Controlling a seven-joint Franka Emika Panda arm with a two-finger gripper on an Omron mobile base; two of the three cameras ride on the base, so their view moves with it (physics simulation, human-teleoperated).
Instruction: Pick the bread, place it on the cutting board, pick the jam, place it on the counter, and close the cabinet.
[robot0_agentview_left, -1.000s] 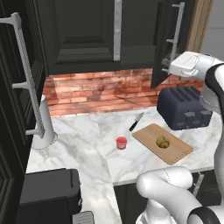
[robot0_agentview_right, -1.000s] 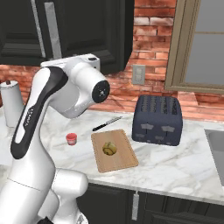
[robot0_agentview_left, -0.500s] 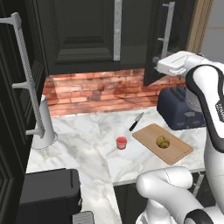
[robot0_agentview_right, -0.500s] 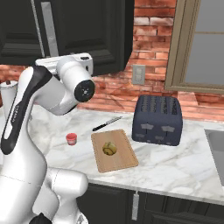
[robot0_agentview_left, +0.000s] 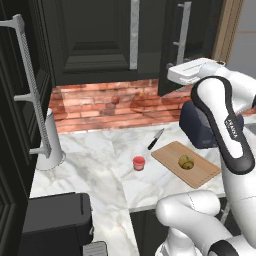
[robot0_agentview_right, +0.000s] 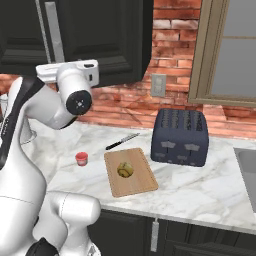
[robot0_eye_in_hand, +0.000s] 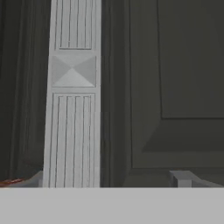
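Centre of bench (robot0_agentview_left: 100, 165): jam (robot0_agentview_left: 138, 163), left of cutting board (robot0_agentview_left: 200, 172)
Board: bread (robot0_agentview_left: 186, 161) on it
Hand (robot0_eye_in_hand: 111, 177): facing cabinet (robot0_eye_in_hand: 183, 87) handle (robot0_eye_in_hand: 73, 109); spread unclear

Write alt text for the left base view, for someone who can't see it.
A white robot arm reaches up toward the black upper cabinet above a marble counter. On the counter a bun sits on a wooden cutting board, a red jam jar stands left of the board, and a knife lies behind.
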